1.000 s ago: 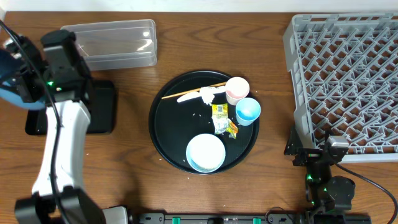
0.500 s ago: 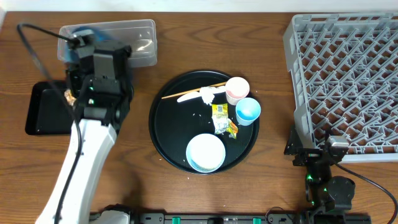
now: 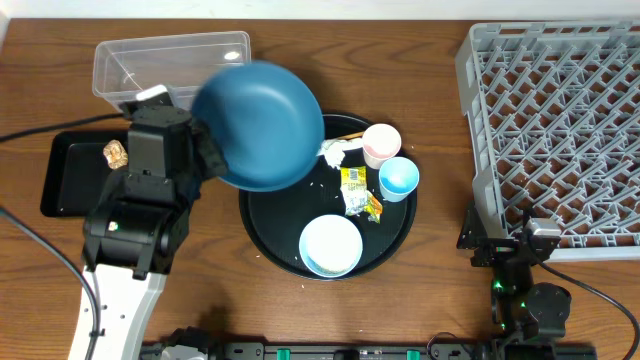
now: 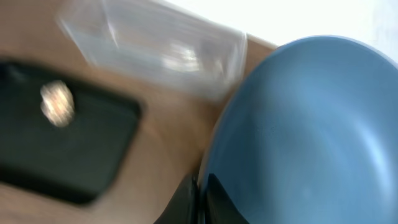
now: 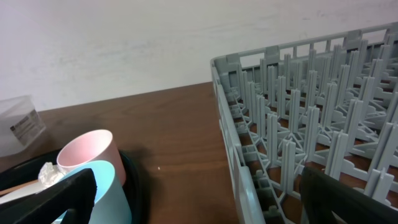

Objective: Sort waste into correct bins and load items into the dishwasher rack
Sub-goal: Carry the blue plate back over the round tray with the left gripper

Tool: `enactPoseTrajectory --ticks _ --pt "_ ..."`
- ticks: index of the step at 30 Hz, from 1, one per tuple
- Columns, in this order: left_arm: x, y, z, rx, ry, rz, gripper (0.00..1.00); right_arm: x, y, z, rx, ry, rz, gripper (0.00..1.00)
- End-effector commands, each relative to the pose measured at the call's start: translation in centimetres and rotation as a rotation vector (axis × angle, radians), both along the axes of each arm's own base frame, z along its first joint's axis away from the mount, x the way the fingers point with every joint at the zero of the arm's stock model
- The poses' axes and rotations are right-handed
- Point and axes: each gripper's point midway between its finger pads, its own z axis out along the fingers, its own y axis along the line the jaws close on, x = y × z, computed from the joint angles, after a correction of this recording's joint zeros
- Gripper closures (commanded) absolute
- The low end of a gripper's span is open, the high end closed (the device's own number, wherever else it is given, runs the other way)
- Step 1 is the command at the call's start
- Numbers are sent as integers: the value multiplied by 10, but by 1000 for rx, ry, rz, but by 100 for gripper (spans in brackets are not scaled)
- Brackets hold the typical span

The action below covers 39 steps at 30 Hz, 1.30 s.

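Overhead: left tool [image 3: 205, 150] is clamped on the rim of the dark-blue bowl [image 3: 262, 125], holding it up over the round tray's [image 3: 268, 235] upper-left edge. Brown lump [image 3: 116, 153] sits in the black tray [image 3: 70, 195]. Right tool [image 5: 198, 186] is wide, holding nothing, by the rack's [image 3: 560, 120] front-left corner.

Dark-blue bowl [image 3: 260, 125] hung tilted above the surface.
A brown food lump [image 3: 116, 153] lay in the shallow black tray [image 3: 60, 195], beside the clear tub [image 3: 200, 60]; the white bowl [image 3: 331, 245], pink cup [image 3: 381, 145], light-blue cup [image 3: 398, 179], yellow-green wrapper [image 3: 355, 190] and crumpled tissue [image 3: 333, 153] sat clustered left of the grey dishwasher rack [image 3: 560, 120].
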Motion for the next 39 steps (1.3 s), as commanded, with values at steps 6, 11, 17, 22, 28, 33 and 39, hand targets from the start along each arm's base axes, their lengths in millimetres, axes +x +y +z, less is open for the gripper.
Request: enactPoseTrajectory --ticks 6,11,17,22,28,33,39 --pt "-4 -34 -6 -201 63 -83 94 0 1 -2 -15 5 4 1" --pt "-2 -45 -22 -236 125 -121 93 1 0 15 2 -64 -8 1" --pt "11 -48 -52 -221 213 -115 94 -8 50 27 427 -35 279 1" --pt "20 -51 -62 -168 222 -184 94 -14 64 26 601 30 359 1" --pt "16 -69 -58 -184 215 -321 94 -18 67 55 713 -47 414 1" --pt "14 -76 -59 -114 211 -386 94 -18 68 57 784 -18 416 1" --pt "16 -74 -60 -15 195 -351 94 -9 71 56 760 146 364 1"
